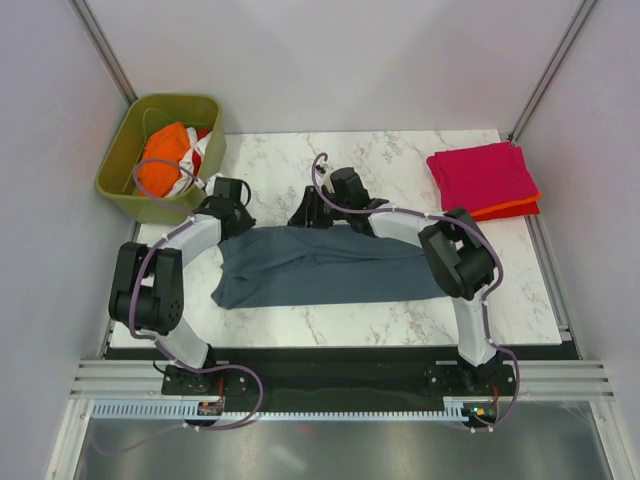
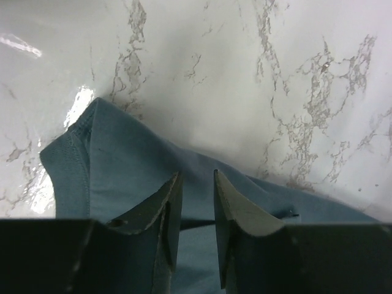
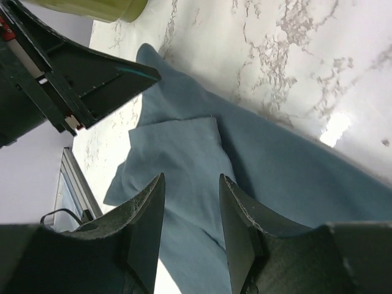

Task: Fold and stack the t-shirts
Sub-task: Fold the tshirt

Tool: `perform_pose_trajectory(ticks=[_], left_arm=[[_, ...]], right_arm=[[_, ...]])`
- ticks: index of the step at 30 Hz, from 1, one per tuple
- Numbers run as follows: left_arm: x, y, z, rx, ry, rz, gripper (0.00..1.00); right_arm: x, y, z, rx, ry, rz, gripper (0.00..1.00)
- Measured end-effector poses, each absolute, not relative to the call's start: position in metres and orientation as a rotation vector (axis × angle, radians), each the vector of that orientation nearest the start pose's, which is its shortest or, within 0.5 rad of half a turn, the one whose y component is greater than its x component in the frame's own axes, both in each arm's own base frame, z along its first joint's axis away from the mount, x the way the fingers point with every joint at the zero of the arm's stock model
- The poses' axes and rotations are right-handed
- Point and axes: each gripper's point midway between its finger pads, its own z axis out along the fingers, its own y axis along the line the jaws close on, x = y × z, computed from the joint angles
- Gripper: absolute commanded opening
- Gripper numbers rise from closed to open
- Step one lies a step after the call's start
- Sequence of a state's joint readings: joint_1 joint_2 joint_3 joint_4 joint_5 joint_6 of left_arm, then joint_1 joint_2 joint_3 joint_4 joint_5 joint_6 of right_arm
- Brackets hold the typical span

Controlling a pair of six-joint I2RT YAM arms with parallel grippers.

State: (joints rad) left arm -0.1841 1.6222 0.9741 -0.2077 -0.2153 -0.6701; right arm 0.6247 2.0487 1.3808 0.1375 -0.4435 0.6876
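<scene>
Fold step on slate blue-grey t-shirt (image 1: pixel 320 265), soft matte knit w/ stitched hem, lying rumpled lengthwise mid marble table (image 1: pixel 400 160): left gripper (image 2: pixel 196 174) & right gripper (image 3: pixel 192 177) both part-open over its far edge, nothing visibly pinched, so next prob. needs closing on that edge, then folding nearward.

Slate-blue t-shirt (image 1: pixel 320 265) rumpled across table (image 1: pixel 400 150)
Pink shirt (image 1: pixel 483 175) folded atop orange-red shirt (image 1: pixel 520 208), far-right corner; orange shirt (image 1: pixel 165 165) bunched beyond far-left.
</scene>
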Motion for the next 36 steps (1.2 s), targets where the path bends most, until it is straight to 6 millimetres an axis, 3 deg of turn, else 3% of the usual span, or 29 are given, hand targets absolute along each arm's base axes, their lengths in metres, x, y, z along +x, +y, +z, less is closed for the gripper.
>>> perform_pose_trajectory(ticks=[3,9,14,20,26,31,36], left_arm=[[0.402,-0.063,0.052,-0.697,2.345,-0.14,0.27],[0.397,-0.048,0.022,-0.826,2.412,-0.104,0.27],[0.399,-0.047,0.022,-0.847,2.417,-0.105,0.27],[0.4,-0.047,0.022,-0.849,2.425,-0.099,0.26],[0.4,-0.047,0.022,-0.849,2.427,-0.097,0.26],[0.4,-0.046,0.022,-0.849,2.426,-0.096,0.26],[0.4,-0.046,0.022,-0.849,2.426,-0.093,0.26]], right_arm=[[0.39,0.412,0.091,-0.236,2.287,1.255,0.47],[0.395,0.429,0.059,-0.246,2.317,1.3,0.47],[0.392,0.441,0.048,-0.266,2.336,1.322,0.44],[0.386,0.45,0.053,-0.295,2.317,1.379,0.19],[0.383,0.452,0.058,-0.319,2.298,1.415,0.05],[0.361,0.439,0.057,-0.329,2.329,1.438,0.03],[0.325,0.419,0.071,-0.359,2.324,1.492,0.04]])
